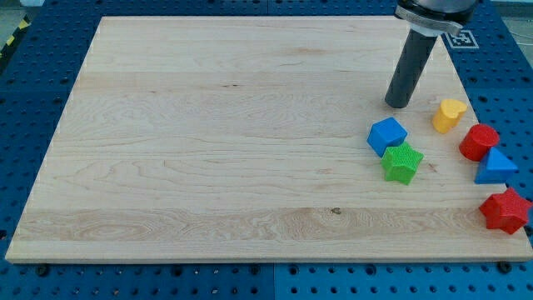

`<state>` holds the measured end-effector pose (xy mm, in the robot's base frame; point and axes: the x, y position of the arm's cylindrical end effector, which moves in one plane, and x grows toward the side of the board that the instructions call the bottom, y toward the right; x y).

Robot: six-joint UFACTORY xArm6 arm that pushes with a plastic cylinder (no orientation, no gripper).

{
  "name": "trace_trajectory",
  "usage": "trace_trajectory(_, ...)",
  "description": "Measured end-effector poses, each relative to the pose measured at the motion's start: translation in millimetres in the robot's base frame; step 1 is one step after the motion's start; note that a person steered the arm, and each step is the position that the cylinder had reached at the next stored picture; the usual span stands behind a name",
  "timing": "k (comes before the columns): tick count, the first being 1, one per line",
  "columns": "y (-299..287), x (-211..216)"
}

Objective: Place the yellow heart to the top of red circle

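The yellow heart (449,114) lies near the board's right edge. The red circle (479,142) sits just below and to the right of it, a small gap between them. My tip (399,104) stands on the board to the left of the yellow heart and slightly above it, apart from it. The tip is also above the blue cube (387,135).
A green star (402,162) touches the blue cube's lower right. A blue triangle (496,167) sits just below the red circle at the right edge. A red star (505,210) lies at the lower right edge. The wooden board (208,150) rests on a blue pegboard.
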<state>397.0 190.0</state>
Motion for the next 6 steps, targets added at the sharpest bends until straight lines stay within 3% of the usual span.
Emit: trace_trajectory(6,46,18)
